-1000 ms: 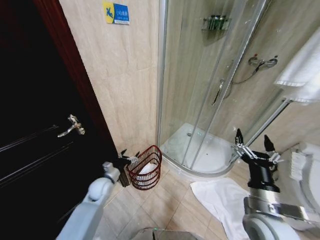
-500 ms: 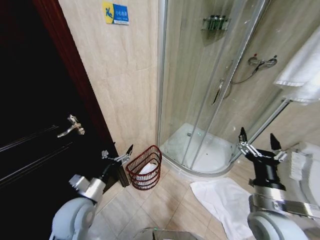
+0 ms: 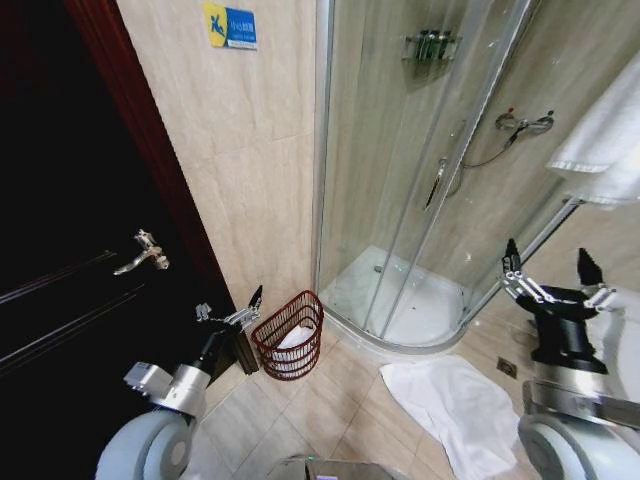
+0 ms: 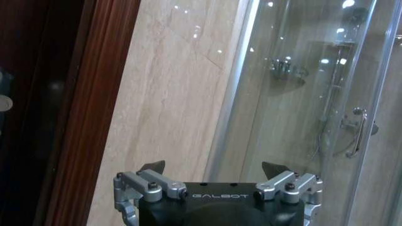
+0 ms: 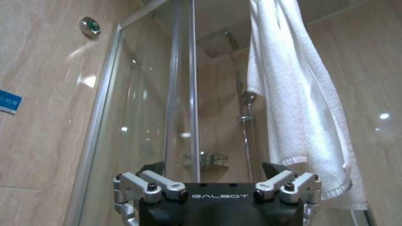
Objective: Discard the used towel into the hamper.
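Hamper (image 3: 290, 336) stands on the tiled floor against the wall, between the dark door (image 3: 70, 250) and the glass shower enclosure (image 3: 420, 180), with white cloth visible inside it. Left gripper (image 3: 230, 308) hangs just beside the hamper's rim on the door side, fingers spread, holding nothing. Right gripper (image 3: 552, 280) is raised well apart from the hamper, near the shower's far edge, fingers likewise spread and empty. A white towel (image 3: 450, 400) lies crumpled on the floor between hamper and right arm.
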